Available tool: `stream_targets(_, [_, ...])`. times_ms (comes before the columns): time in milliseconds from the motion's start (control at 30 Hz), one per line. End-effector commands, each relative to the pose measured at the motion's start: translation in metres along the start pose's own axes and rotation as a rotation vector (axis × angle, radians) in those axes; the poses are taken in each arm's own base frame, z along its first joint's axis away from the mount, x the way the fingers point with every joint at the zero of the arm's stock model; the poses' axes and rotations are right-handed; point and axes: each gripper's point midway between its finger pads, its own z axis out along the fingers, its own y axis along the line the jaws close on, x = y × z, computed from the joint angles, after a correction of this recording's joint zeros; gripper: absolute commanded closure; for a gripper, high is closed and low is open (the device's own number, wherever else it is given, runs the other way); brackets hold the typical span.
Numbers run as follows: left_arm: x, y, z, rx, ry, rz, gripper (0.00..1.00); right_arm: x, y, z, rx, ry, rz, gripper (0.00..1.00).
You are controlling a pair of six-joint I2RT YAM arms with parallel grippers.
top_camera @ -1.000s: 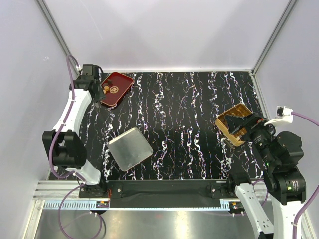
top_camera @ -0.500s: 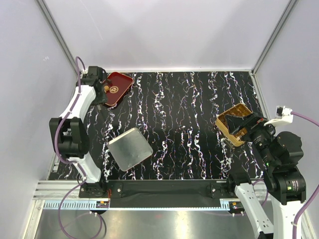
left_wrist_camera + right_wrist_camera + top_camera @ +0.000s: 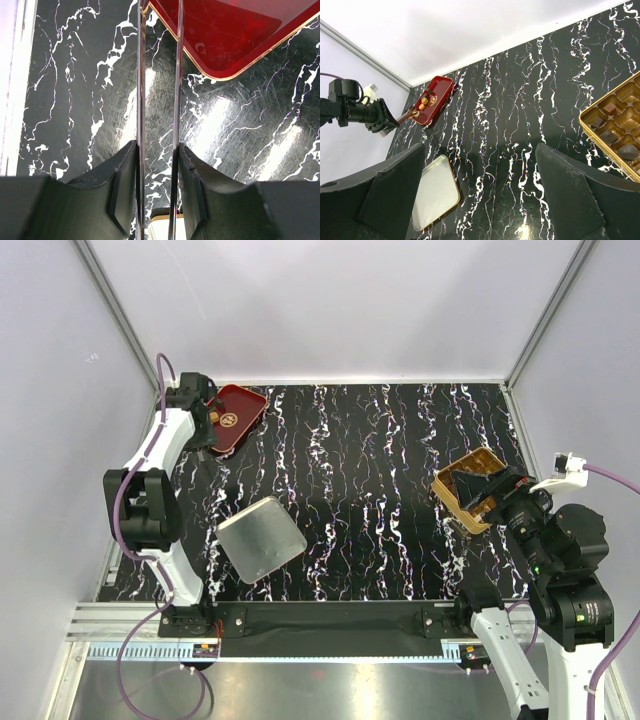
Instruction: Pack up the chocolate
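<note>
Just ahead of the left claw (image 3: pixel 157 147), a red tray (image 3: pixel 225 30) is lying on the black marbled counter (image 3: pixel 65 100). The chocolate (image 3: pixel 422 103) is sitting on it as a small cluster of tan and brown pieces, at the end nearer this claw. The left claw is clamping a pair of thin metal tweezers (image 3: pixel 140 75) between its fingers, the two blades lying close together and running straight out from the tips over the tray's edge. Their far ends are passing out of the left wrist view; the right wrist view is showing them reaching to the pieces, though whether they are touching one I cannot tell. Close by on the right side of the right claw (image 3: pixel 480 150), a gold compartmented box (image 3: pixel 592 120) is sitting with several dark pieces (image 3: pixel 610 135) lying in its cells. The right claw is hanging above the counter with its fingers spread wide apart and nothing between them. Below it and to its left, a flat silver lid (image 3: pixel 436 199) is lying on the counter, well apart from both the tray and the box.
</note>
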Motion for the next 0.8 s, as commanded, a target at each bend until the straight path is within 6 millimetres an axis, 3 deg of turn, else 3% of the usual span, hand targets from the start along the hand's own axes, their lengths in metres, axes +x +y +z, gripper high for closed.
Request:
stream_targets(0, [-0.033, -0.004, -0.009, 0.029, -0.090, -0.011, 0.61, -0.012, 0.003, 0.001, -0.009, -0.042, -0.028, 0.00])
stream_targets(367, [-0.032, -0.018, -0.009, 0.108, -0.079, 0.004, 0.61, -0.009, 0.002, 0.004, -0.006, -0.037, -0.023, 0.00])
stream_targets(767, [-0.037, -0.006, -0.007, 0.036, -0.087, 0.002, 0.58, -0.008, 0.001, 0.005, -0.005, -0.035, -0.023, 0.00])
